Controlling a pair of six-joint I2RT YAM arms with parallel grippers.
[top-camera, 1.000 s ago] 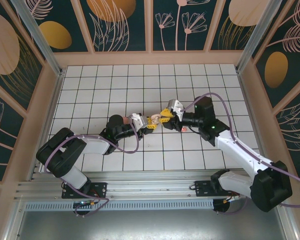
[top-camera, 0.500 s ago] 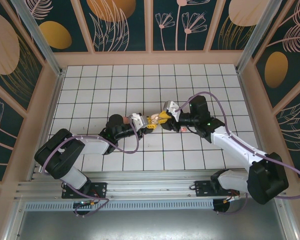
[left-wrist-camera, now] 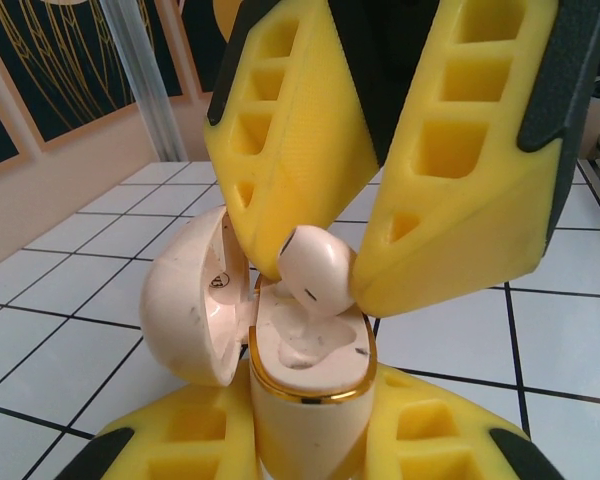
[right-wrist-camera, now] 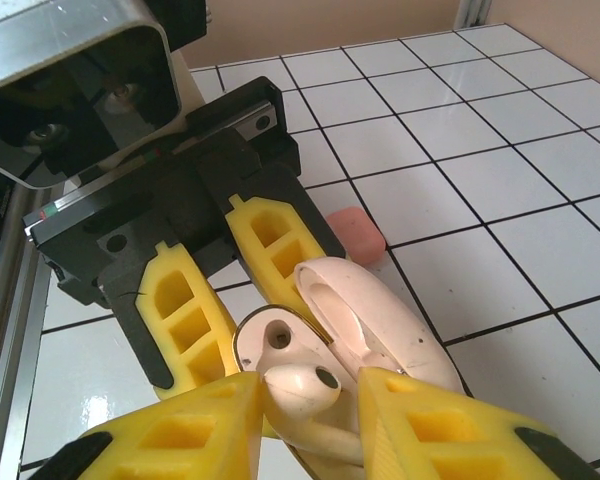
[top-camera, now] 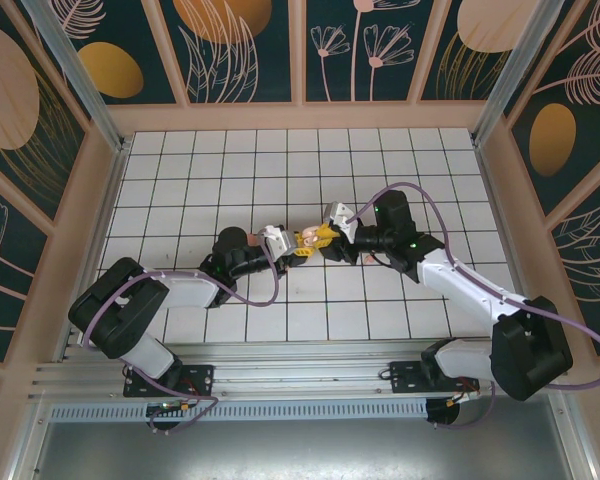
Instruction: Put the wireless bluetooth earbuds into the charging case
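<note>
One pale earbud is pinched in the right tool, right at the mouth of the charging case. The left tool is clamped on that case, its lid swung open. The yellow fingers hide whether the bud touches its socket. Behind it on the worktop lies a pinkish lump, half covered, and I can't tell what it is.

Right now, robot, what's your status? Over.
Left gripper shut on open charging case. Right gripper pinching beige earbud at the case's mouth. Nothing in the way. Over.
</note>
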